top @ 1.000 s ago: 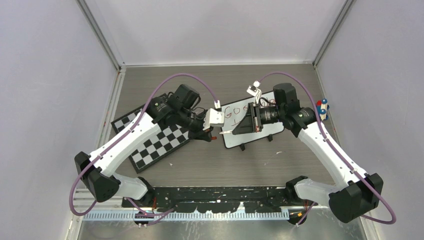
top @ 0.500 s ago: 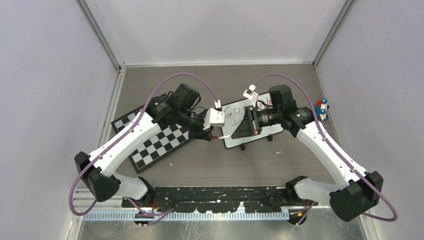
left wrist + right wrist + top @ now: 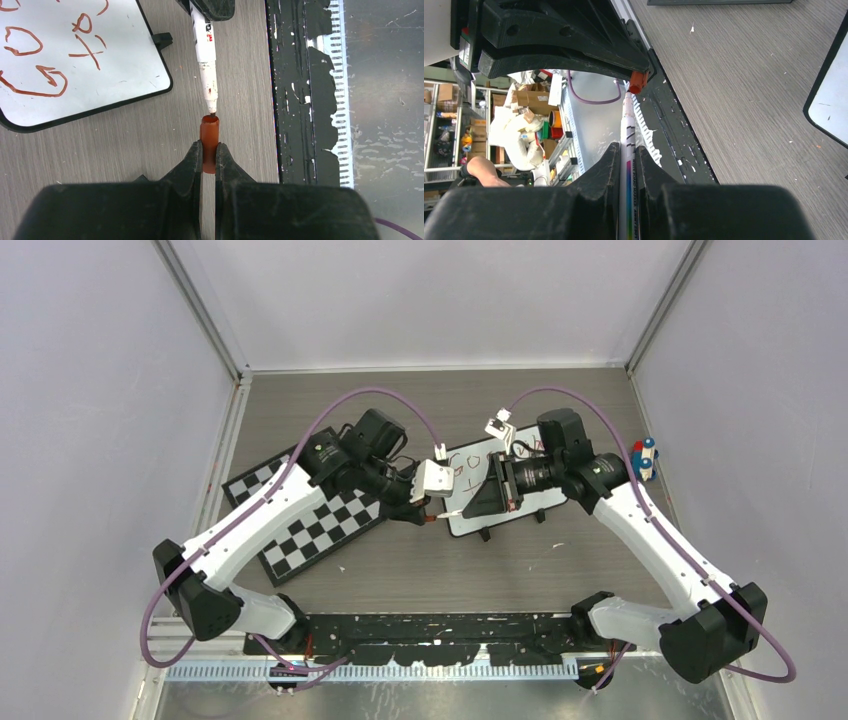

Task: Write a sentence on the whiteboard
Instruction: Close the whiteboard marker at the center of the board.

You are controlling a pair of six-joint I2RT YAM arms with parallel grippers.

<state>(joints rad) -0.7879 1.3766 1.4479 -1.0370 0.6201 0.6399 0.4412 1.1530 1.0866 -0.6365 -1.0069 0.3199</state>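
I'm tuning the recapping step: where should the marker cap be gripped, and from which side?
Probably the cap by its closed end, pinched from behind as the left hand does: that leaves its open mouth free, facing the marker tip.

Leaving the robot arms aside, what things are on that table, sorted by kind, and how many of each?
boards: 2, the whiteboard and the checkerboard
marker: 1
marker cap, orange-red: 1
small coloured item at the right edge, too small to identify: 1
Total: 5
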